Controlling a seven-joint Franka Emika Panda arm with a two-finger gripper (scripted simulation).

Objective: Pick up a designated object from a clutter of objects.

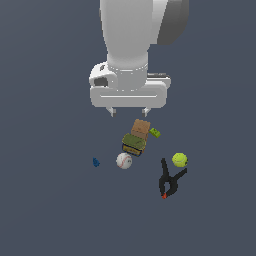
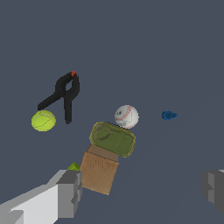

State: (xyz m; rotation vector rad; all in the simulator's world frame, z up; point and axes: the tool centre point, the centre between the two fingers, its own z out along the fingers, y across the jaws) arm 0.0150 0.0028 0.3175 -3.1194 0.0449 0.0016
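Observation:
The yellow-green tennis ball (image 1: pixel 180 160) lies on the dark floor at the exterior view's right, close to the black clamp with a red tip (image 1: pixel 168 182). It also shows in the wrist view (image 2: pixel 43 120), beside the clamp (image 2: pixel 64 94). The white baseball (image 1: pixel 124 160) (image 2: pixel 127 116), olive-green tin (image 1: pixel 134 144) (image 2: pixel 112 138), brown box (image 1: pixel 141 128) (image 2: pixel 99 171), small green block (image 1: pixel 155 133) (image 2: pixel 73 166) and tiny blue piece (image 1: pixel 95 162) (image 2: pixel 169 115) make up the clutter. My gripper (image 1: pixel 129 112) (image 2: pixel 142 192) is open and empty, high above the box and tin.
The floor (image 1: pixel 50 210) is a plain dark grey surface with no walls or edges in view. The arm's white body (image 1: pixel 130 35) fills the upper middle of the exterior view.

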